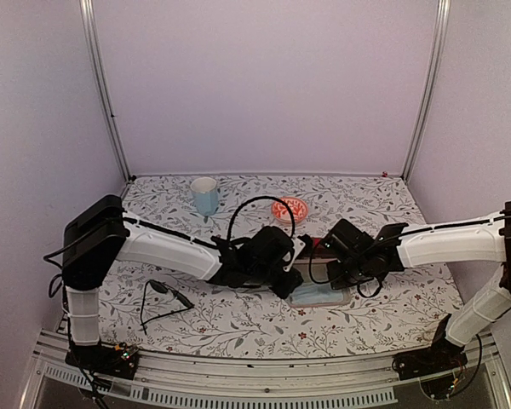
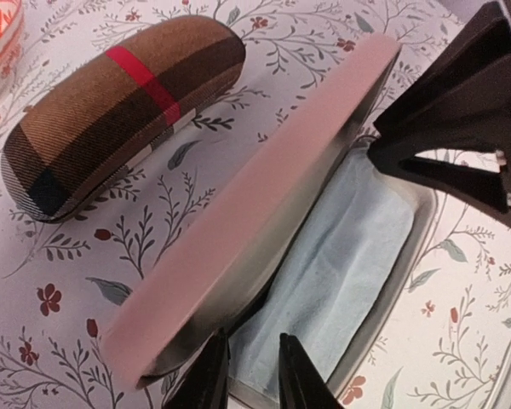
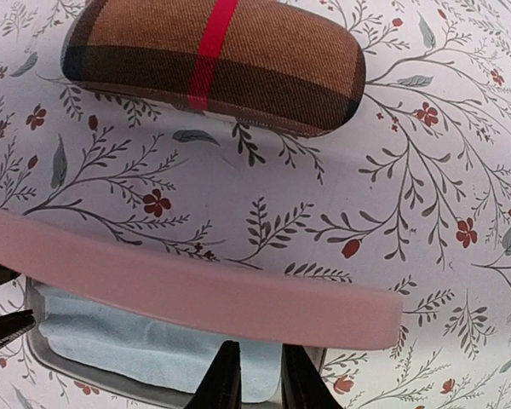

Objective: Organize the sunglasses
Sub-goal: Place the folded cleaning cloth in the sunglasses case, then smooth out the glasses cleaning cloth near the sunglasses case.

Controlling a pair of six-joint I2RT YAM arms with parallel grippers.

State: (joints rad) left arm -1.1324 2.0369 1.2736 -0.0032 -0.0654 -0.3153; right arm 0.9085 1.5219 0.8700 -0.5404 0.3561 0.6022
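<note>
The black sunglasses (image 1: 163,288) lie on the flowered cloth at the near left, arms unfolded, apart from both grippers. A pink case (image 2: 264,196) stands open in the middle, its lid (image 3: 187,290) raised over a light blue cloth (image 2: 341,273) in its tray. My left gripper (image 2: 254,377) hovers at the case's near end, jaws a little apart with only the blue cloth showing between them. From the other side, my right gripper (image 3: 261,379) sits just under the lid's edge, open a little and holding nothing. In the top view both grippers (image 1: 283,274) (image 1: 339,264) meet over the case (image 1: 319,295).
A closed brown plaid case with a red band (image 3: 213,55) (image 2: 119,111) lies just beyond the pink case. A pale blue cup (image 1: 204,195) and an orange bowl (image 1: 289,209) stand farther back. The right gripper's black body (image 2: 468,128) is close to the lid's far end.
</note>
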